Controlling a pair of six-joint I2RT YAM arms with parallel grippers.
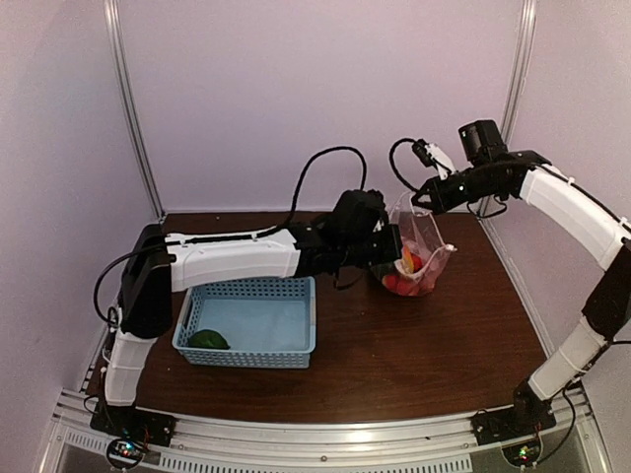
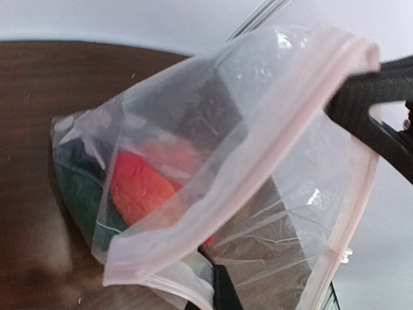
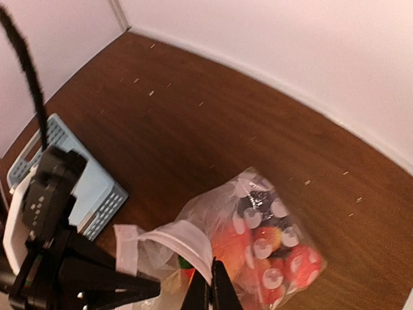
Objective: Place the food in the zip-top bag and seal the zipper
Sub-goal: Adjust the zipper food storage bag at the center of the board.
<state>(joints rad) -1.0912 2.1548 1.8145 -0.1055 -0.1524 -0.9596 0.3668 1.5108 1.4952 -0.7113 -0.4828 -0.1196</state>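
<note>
The zip-top bag (image 1: 422,246) hangs just above the table right of centre, clear with white dots. The food (image 1: 408,276) fills its bottom: red and orange pieces (image 3: 284,258), a dark purple one (image 3: 258,200) and green (image 2: 77,194). My right gripper (image 1: 422,200) (image 3: 213,274) is shut on the top of the bag's mouth at the white zipper (image 3: 187,236). My left gripper (image 1: 386,251) (image 2: 219,278) is shut on the bag's mouth edge on the other side, low down. The pale zipper strip (image 2: 258,174) runs slanted across the left wrist view, and the mouth gapes between the two grips.
A light-blue perforated basket (image 1: 246,357) stands at the front left, under the left arm. One dark green piece (image 1: 209,340) lies in its near left corner. Walls close the table at the back and on both sides.
</note>
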